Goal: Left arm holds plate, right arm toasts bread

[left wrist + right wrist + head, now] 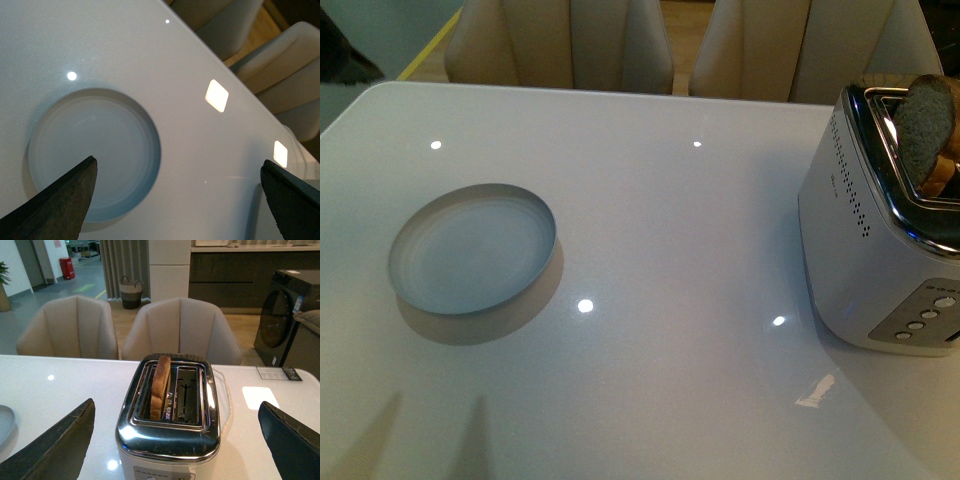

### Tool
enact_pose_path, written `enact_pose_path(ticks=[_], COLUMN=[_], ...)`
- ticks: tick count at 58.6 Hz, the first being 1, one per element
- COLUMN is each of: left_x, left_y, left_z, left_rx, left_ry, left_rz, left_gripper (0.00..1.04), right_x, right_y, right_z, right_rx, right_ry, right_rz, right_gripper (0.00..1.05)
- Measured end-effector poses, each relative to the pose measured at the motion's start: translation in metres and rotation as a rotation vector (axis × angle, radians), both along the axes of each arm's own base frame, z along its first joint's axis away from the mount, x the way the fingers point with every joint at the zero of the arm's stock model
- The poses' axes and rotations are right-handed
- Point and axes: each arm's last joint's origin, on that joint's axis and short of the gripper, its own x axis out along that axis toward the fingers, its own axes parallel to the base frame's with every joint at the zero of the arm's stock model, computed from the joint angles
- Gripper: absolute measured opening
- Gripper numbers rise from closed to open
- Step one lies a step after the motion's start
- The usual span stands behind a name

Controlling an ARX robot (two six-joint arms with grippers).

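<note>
The pale blue-grey plate [473, 248] lies empty on the white table at the left. In the left wrist view the plate [95, 150] sits under one finger of my open left gripper [180, 185], which hovers above the table with nothing between its fingers. The bread [926, 125] stands upright in a slot of the white and chrome toaster [880, 230] at the right, its top sticking out. Seen from the right wrist, the bread [160, 385] is in one slot, the other slot is empty, and my open right gripper [177, 432] hangs spread above the toaster [170, 425].
Beige chairs [560, 40] stand along the table's far edge. The toaster's buttons [930, 310] face the front. A dark appliance [282, 315] and a basket [131, 290] stand in the room beyond. Only a dark fingertip of my left gripper shows in the front view, at the top left edge; shadows fall at the near left.
</note>
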Motion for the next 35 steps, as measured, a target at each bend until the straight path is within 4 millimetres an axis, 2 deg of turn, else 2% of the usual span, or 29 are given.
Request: enact_pose_path(ticks=[9, 17, 21, 24, 27, 35], left_x=[-0.017, -0.018, -0.021, -0.035, -0.046, -0.070], left_y=[-0.019, -0.020, -0.018, -0.014, -0.011, -0.006], left_z=[0.038, 0.039, 0.029, 0.022, 0.022, 0.026], left_rx=[-0.018, -0.005, 0.193, 0.359, 0.453, 0.593], left_ry=[-0.109, -0.121, -0.314, -0.449, -0.537, -0.619], left_rz=[-0.036, -0.030, 0.040, 0.055, 0.049, 0.026], left_gripper=[0.97, 0.97, 0.86, 0.75, 0.66, 0.43], right_x=[0.000, 0.000, 0.000, 0.000, 0.000, 0.000], right_y=[0.000, 0.000, 0.000, 0.000, 0.000, 0.000], right_z=[0.000, 0.000, 0.000, 0.000, 0.000, 0.000], right_rx=[0.000, 0.000, 0.000, 0.000, 0.000, 0.000], right_ry=[0.000, 0.000, 0.000, -0.001, 0.000, -0.001], right_rz=[0.000, 0.000, 0.000, 0.000, 0.000, 0.000], right_gripper=[0.96, 0.96, 0.96, 0.96, 0.96, 0.96])
